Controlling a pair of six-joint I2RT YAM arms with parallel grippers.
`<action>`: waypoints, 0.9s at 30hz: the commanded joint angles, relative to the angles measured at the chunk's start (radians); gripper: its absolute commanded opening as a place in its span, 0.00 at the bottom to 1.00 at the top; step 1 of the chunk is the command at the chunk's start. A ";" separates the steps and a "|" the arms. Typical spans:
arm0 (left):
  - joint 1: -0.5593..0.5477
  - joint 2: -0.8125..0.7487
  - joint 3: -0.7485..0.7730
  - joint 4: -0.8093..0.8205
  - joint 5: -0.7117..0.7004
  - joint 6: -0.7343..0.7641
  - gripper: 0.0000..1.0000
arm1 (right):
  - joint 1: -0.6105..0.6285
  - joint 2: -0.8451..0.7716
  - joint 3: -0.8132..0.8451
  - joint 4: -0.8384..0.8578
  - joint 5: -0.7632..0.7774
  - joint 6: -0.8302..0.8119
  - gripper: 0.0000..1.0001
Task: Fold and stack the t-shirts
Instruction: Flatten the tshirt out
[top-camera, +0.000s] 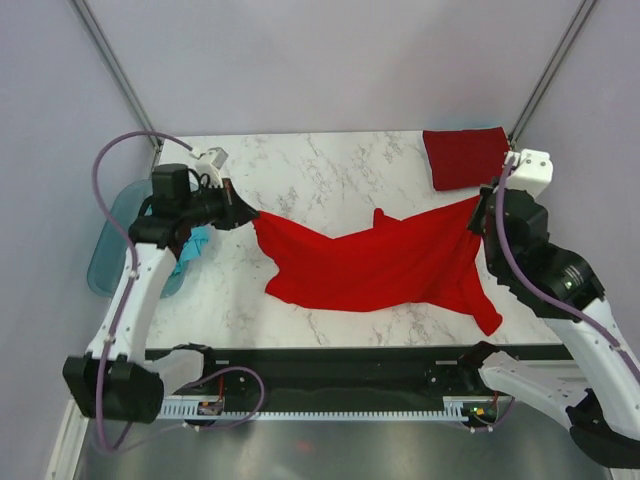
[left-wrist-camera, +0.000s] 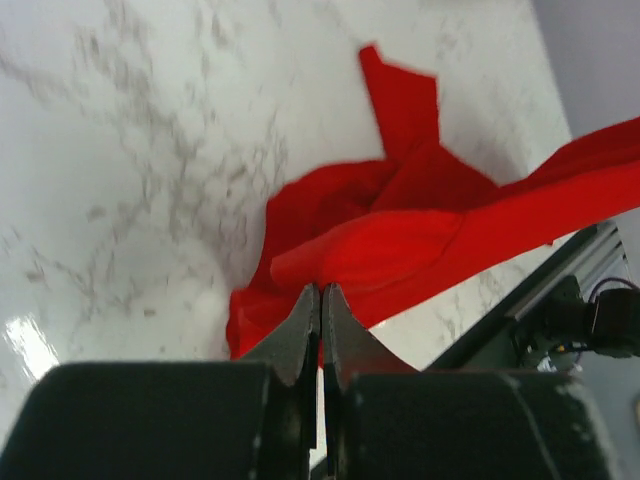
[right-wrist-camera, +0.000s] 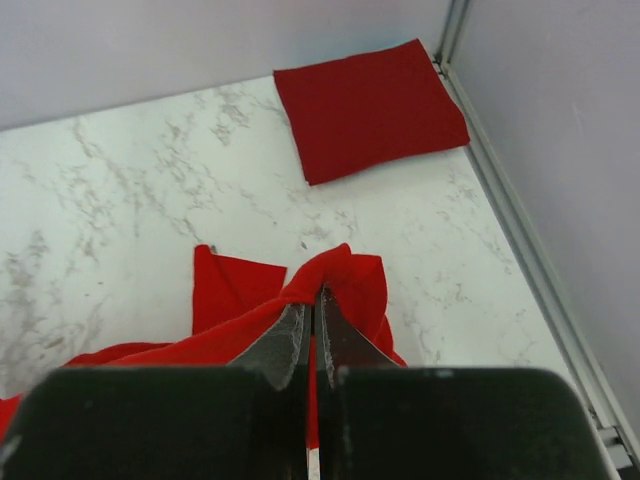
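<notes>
A bright red t-shirt (top-camera: 375, 265) hangs stretched between my two grippers above the marble table (top-camera: 300, 170), its lower part draping onto the top. My left gripper (top-camera: 250, 214) is shut on the shirt's left corner (left-wrist-camera: 330, 270). At the right, my right gripper (top-camera: 480, 205) is shut on the other corner (right-wrist-camera: 335, 268). A darker crimson t-shirt (top-camera: 465, 157), folded into a flat square, lies at the back right corner (right-wrist-camera: 368, 105). A teal-blue t-shirt (top-camera: 192, 247) shows partly under the left arm, in the tub.
A translucent blue plastic tub (top-camera: 110, 250) sits at the table's left edge. Metal frame posts (top-camera: 545, 75) rise at the back corners. The black rail (top-camera: 340, 365) runs along the near edge between the arm bases.
</notes>
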 joint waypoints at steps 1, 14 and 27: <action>0.001 0.134 -0.005 -0.143 -0.013 0.054 0.02 | 0.000 0.031 0.001 -0.001 0.122 -0.004 0.00; 0.001 0.714 0.544 -0.191 -0.298 0.177 0.46 | -0.030 0.202 -0.062 0.157 0.052 -0.053 0.00; -0.092 0.834 0.437 -0.048 -0.225 0.044 0.45 | -0.284 0.347 -0.097 0.286 -0.272 -0.099 0.00</action>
